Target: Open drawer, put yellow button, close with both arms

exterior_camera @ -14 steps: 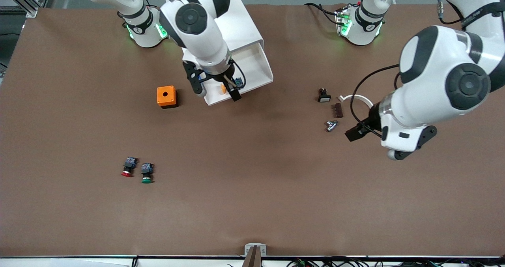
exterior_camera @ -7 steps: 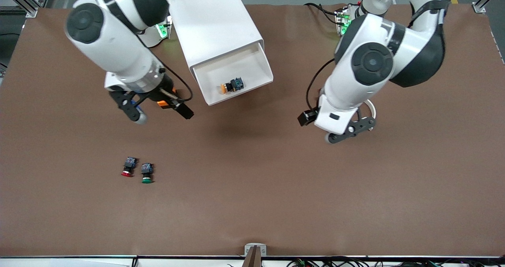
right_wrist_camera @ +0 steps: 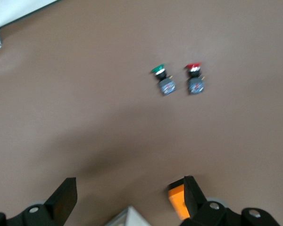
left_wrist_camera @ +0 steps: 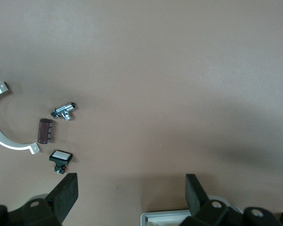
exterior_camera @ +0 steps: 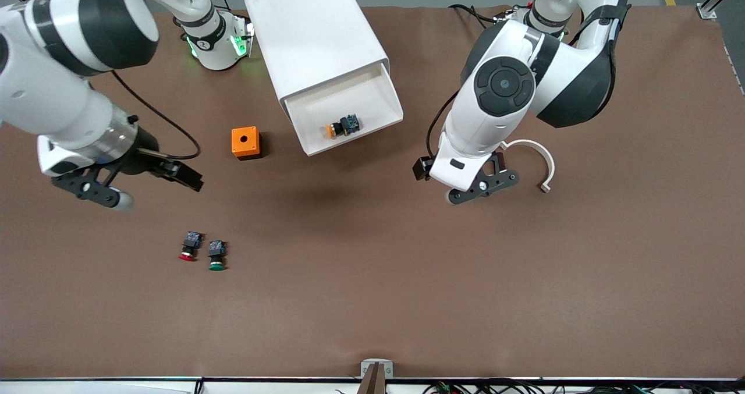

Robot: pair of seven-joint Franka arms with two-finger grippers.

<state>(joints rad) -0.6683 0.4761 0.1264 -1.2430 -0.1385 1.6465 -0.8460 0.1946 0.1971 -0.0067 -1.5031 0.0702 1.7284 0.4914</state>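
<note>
Front view: the small yellow-capped push button (exterior_camera: pixel 341 126) lies in the open top white tray drawer (exterior_camera: pixel 372 88); its stiff front lip looks best pushed by both arms. Left wrist view: left gripper (left_wrist_camera: pixel 131 195), fingers spread, hangs over the brown desk (left_wrist_camera: pixel 179 70). Right wrist view: right gripper (right_wrist_camera: pixel 128 195), fingers spread, empty.

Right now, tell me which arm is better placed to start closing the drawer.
Left, probably. The left gripper hangs open close to the open drawer with the yellow button in it; the right gripper, also open, is over bare table farther away.
</note>
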